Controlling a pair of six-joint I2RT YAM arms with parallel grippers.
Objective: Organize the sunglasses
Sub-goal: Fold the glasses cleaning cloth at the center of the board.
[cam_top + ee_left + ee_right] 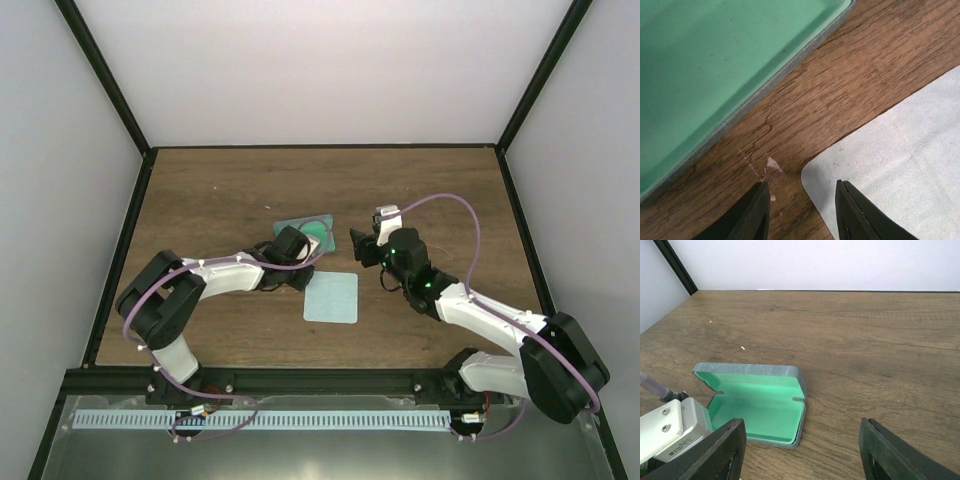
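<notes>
Near the middle of the wooden table (220, 200): a hard glasses case (755, 410), lying open, grey shell, mint-green lining bare, nothing inside. At 6 o'clock from the case, close by but apart: a pale cleaning cloth (331, 297), spread flat, nothing on it.

No sunglasses to be found in any view. Not in the case, not on the cloth, not between either pair of fingers. Possibly hidden under an arm or off the table; impossible to tell.

As for the left gripper (802, 215): low at roughly 7 o'clock of the case, at a rounded corner of the cloth, one finger over bare wood and the other over the cloth, jaws parted, holding nothing. As for the right gripper (802, 452): at 3 o'clock of the case, raised, facing the open case, jaws spread wide, likewise empty.

Judging progress: early, or at least far from finished. Done, by the look of things: case open and cloth laid out. Left to do, presumably: locating the sunglasses, setting them in the green hollow of the case, perhaps tucking the cloth in as well, then closing the lid. Nothing of that visible yet.
</notes>
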